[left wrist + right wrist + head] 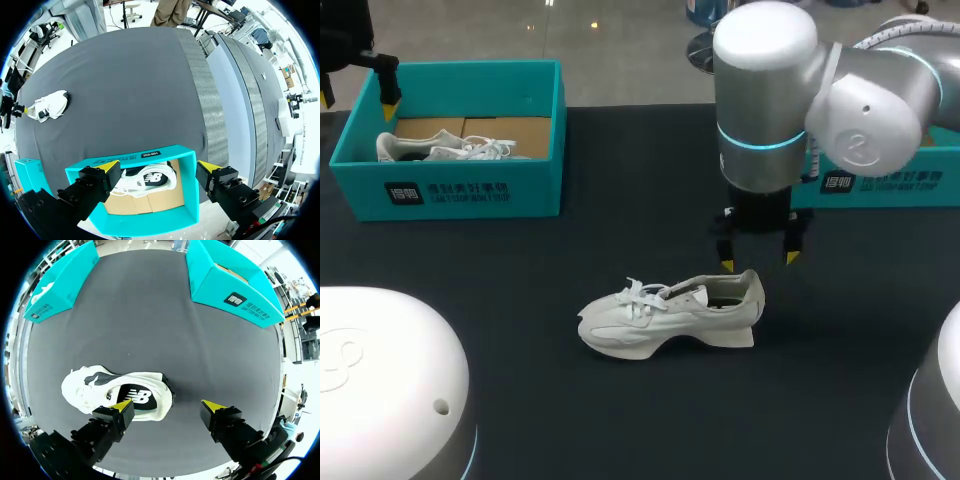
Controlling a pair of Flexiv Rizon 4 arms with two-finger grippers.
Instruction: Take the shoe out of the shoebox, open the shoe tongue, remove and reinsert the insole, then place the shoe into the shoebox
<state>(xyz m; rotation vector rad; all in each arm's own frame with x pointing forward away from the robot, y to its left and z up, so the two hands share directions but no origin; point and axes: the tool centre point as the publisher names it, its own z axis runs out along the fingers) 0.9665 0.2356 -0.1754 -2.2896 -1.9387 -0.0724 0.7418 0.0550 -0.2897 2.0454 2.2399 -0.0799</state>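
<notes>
Sneaker [665, 318], white lace-up, mid-table, heel under wide-open right gripper [758, 262]; left gripper [160, 167] even wider over teal cardboard shoebox [460, 190], far-left corner.

- The table [640, 170] carries two boxes along its far side and one shoe near its middle.
- The shoebox [460, 188] stands at the far left corner, with a second shoe [445, 148] lying inside it.
- The other box [910, 180] stands at the far right, partly hidden behind the right arm.
- The shoe [670, 315] rests upright on its sole, well apart from both boxes, toe towards the left and heel towards the right.
- The right pincer [759, 262] hangs just above and behind the heel, with one finger beside the heel.
- The left pincer [160, 166] hangs above the shoebox, over the shoe inside it.
</notes>
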